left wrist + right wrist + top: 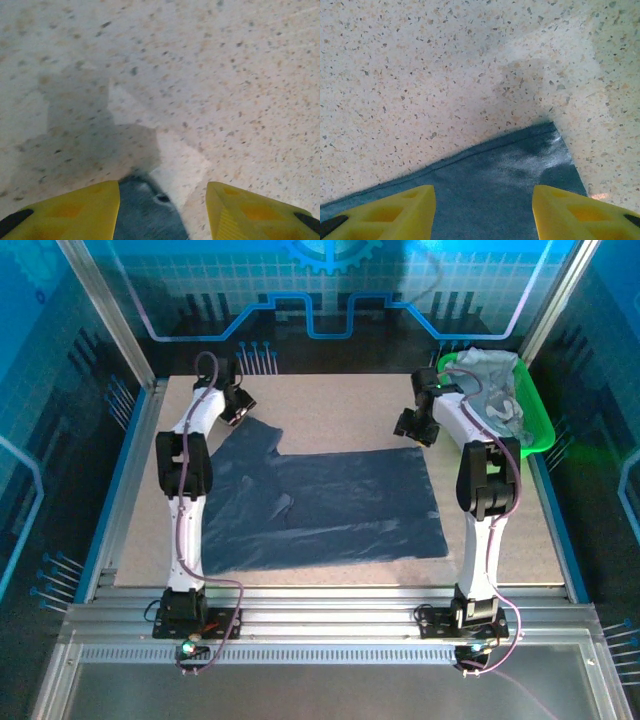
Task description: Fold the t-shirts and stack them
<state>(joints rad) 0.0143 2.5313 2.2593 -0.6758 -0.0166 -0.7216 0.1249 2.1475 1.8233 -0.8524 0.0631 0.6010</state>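
Left gripper: the left gripper (162, 200) has its yellow fingers (75, 207) spread wide, hanging low over the far left part of the desk (225, 75). A tip of the dark slate-blue t-shirt (145, 215) pokes up into the gap, and nothing is pinched.
Right gripper: the right gripper (484, 205) is spread just as wide and poised over the shirt's far right corner, with cloth lying flat under the gap and the fingers apart.
Contact: whether either set of fingertips touches the cloth, I cannot tell, because the height of the tips is hard to judge in both wrist views.
Dark shirt: from above it lies spread flat across the middle of the desk between the two arms. One sleeve reaches towards the left gripper, there are wrinkles near the centre, and its left side is partly hidden behind the left arm (185, 480).
Paler t-shirts: the paler t-shirts (495, 385) are bunched in a heap in the green tray (540, 435) at the far right corner. How many are in the heap is hard to make out.
Surface: a pale speckled top, with the grippers' shadows falling on it.
Room: blue panels (330, 290) with circuit-style lines all round, a metal frame (105, 310) at the corners, and ribbed metal rails along the near edge by the arm bases.
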